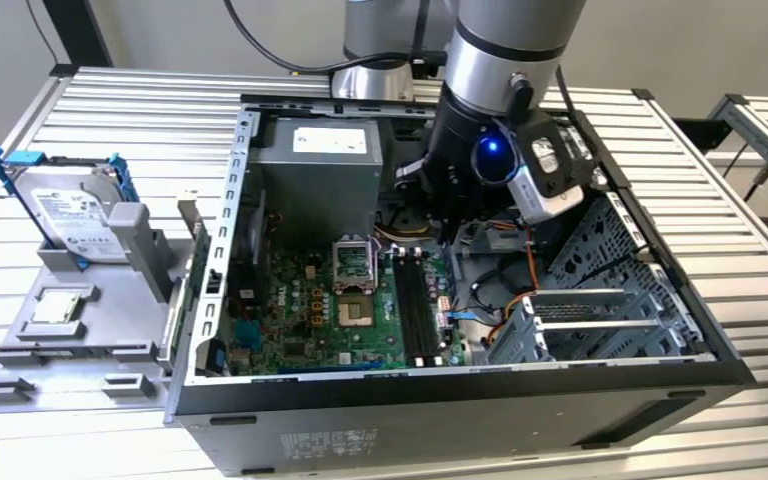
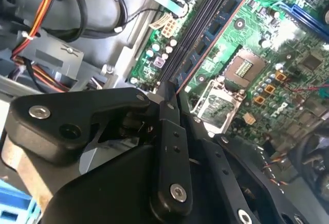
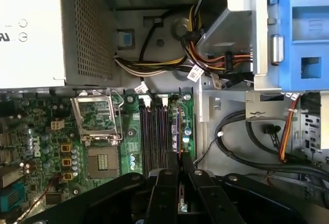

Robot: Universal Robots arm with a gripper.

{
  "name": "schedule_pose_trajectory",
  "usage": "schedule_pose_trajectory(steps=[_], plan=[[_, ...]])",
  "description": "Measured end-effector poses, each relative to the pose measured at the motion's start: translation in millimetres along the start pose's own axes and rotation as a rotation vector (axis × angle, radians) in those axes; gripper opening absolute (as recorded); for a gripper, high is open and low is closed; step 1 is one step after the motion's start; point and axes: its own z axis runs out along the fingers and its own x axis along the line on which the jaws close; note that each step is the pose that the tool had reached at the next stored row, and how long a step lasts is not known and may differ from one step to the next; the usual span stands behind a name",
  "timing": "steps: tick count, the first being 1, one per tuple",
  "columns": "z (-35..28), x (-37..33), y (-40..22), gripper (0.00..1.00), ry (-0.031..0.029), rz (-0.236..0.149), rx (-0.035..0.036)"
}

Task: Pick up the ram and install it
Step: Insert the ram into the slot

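Got the arm (image 1: 507, 50) near vertical, reaching from the exterior view's top down into the open PC case (image 1: 464, 425), wrist just above the opening. Puts the gripper (image 1: 448, 232) over the far end of the memory slots (image 1: 418, 300), near the power supply (image 1: 317, 150). In the second wrist view, gripper (image 2: 172, 93) with jaws pinched narrow on the ram (image 2: 216, 26): stick on edge, thin reddish top edge running straight out from between the fingers (image 2: 169, 131), chips showing on one face. Same in the first wrist view: gripper (image 3: 180, 165) clamped on the ram (image 3: 178, 131), seen edge-on, parallel to the dark slots (image 3: 154, 131) and on their side nearest the drive bays. Cannot tell whether the stick is seated in a slot or just above it. Case lying on its side, open face up. Inside: green motherboard (image 1: 317, 310) flat on the case floor, CPU socket (image 3: 97, 116) just beside the slots, power supply at the far end, perforated drive cage (image 1: 598, 310) at the exterior view's right, bundle of yellow, orange and black cables (image 3: 154, 70) running between power supply and drive bays. Outside the case, at the exterior view's left: gray holder (image 1: 77, 330) on the slatted counter (image 1: 144, 100), with a hard drive (image 1: 75, 215) in a blue frame standing upright in it.
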Motion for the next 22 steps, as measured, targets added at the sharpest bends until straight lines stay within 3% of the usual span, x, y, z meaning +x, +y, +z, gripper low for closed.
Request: schedule_pose_trajectory(steps=[9,12,15,18,22], plan=[[15.4,1.8,3.2,0.00,-0.0115,-0.081,-0.0024],[16.7,1.9,3.2,0.00,-0.0103,-0.081,-0.0022],[24.4,2.0,2.8,0.00,-0.0113,-0.040,-0.0011],[29.7,2.3,2.0,0.00,-0.0115,-0.031,-0.0007],[36.7,8.7,-1.6,0.00,-0.0115,-0.030,-0.0003]])
